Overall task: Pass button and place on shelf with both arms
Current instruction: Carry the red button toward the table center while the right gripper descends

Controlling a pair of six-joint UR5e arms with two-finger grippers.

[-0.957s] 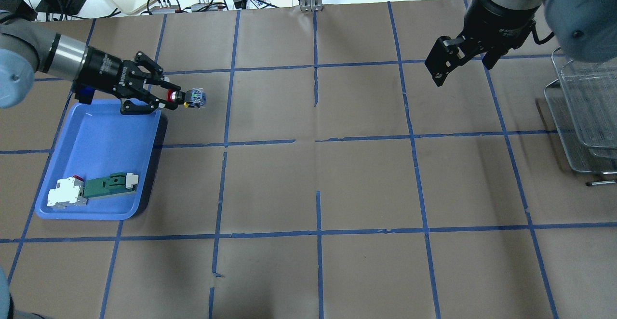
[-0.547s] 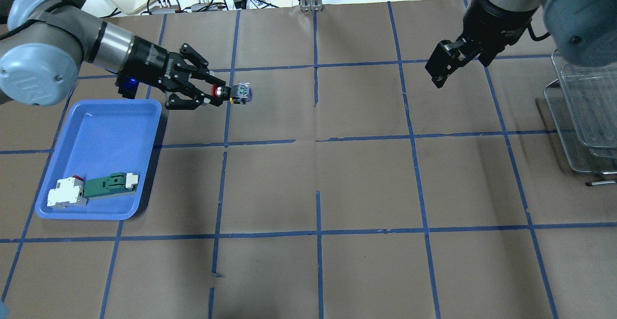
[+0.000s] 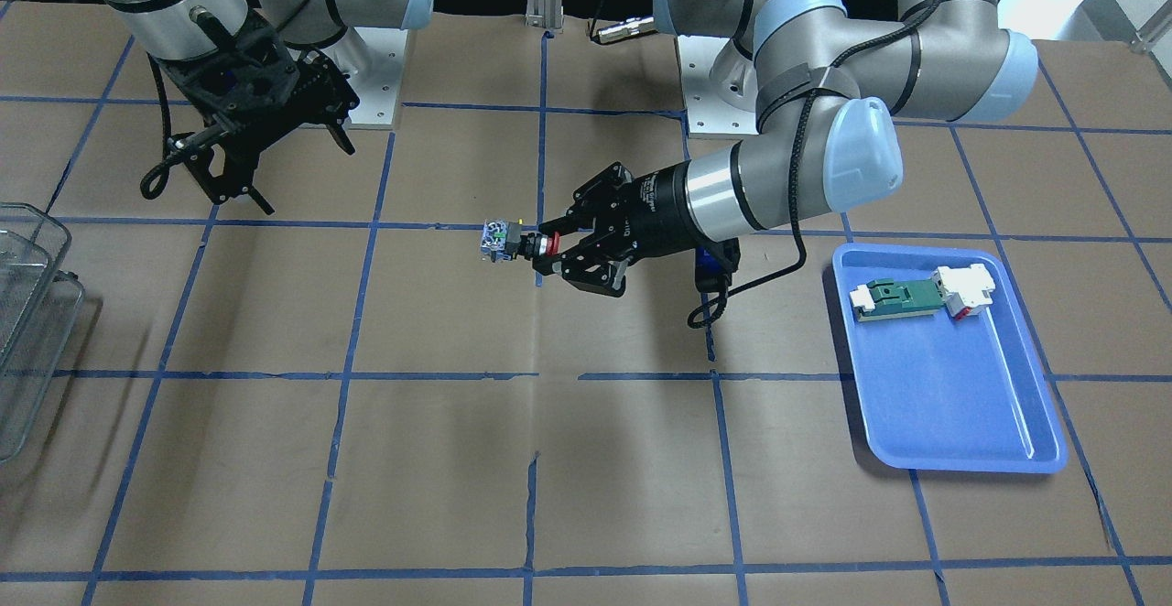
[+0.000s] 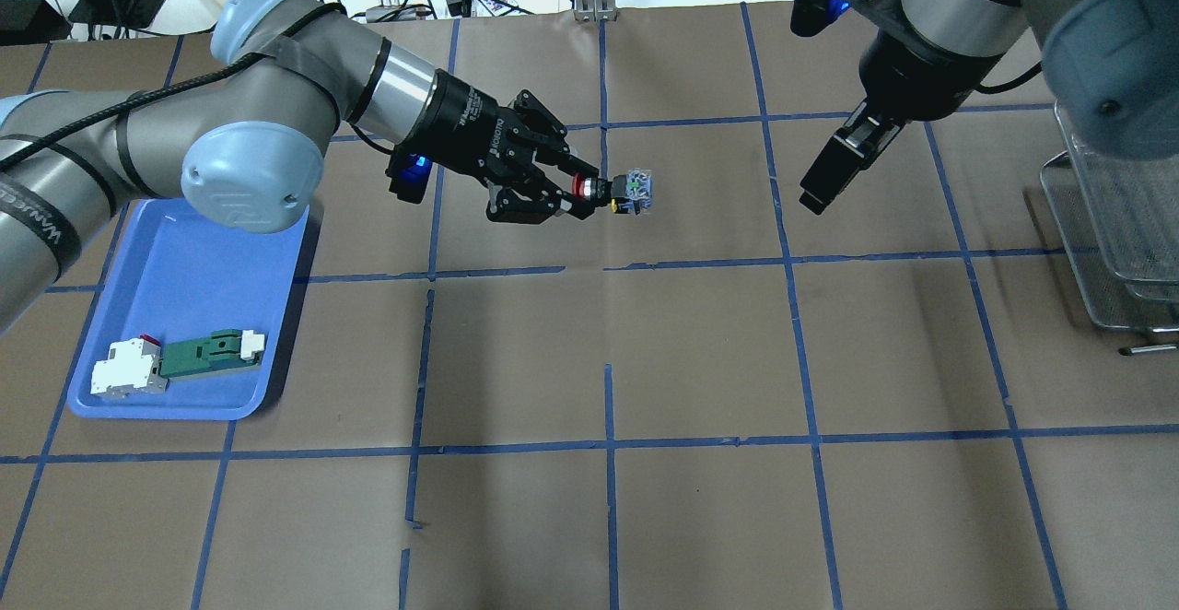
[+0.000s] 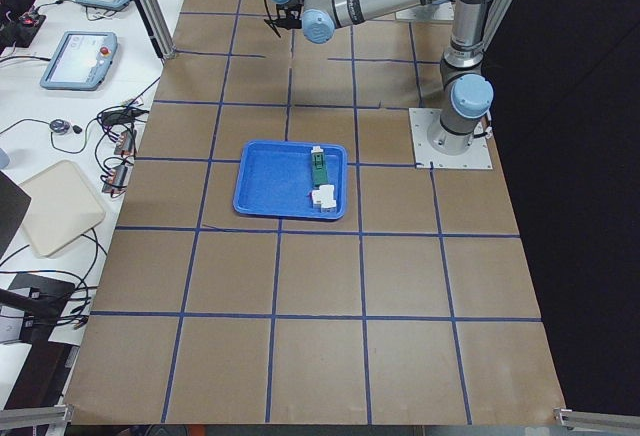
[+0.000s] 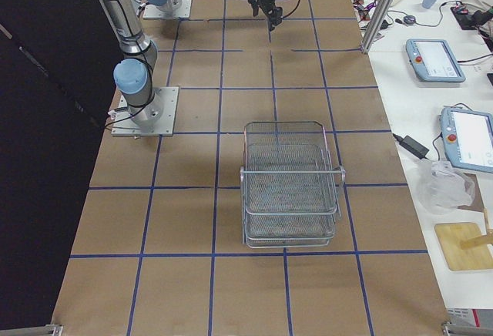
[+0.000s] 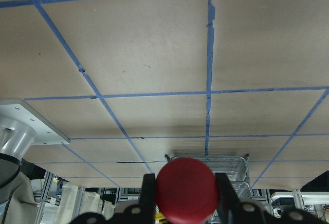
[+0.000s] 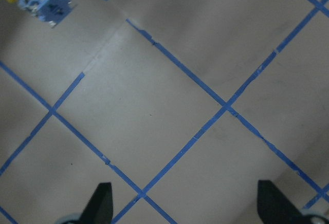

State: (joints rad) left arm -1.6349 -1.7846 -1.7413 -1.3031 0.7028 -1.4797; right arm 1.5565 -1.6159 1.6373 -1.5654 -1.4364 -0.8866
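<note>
My left gripper [image 4: 585, 192] is shut on the button's [image 4: 619, 189] red cap and black collar, and holds it level above the table near the middle. The blue-and-white block points toward my right arm. The front-facing view shows the same grip [image 3: 547, 247] on the button [image 3: 506, 242]. The red cap [image 7: 185, 188] fills the bottom of the left wrist view. My right gripper [image 4: 815, 191] hangs open and empty to the right of the button, well apart from it. The block [image 8: 43, 0] shows in the right wrist view's top left corner. The wire shelf [image 4: 1114, 214] stands at the far right edge.
A blue tray [image 4: 184, 260] at the left holds a green-and-white part [image 4: 207, 355] and a white block with a red tab [image 4: 124, 375]. Cables and a cream tray lie beyond the table's far edge. The shelf also shows in the right side view [image 6: 291, 189].
My left arm has carried the button to the right, from beside the blue tray to near the table's middle. My right gripper has turned and shifted slightly.
</note>
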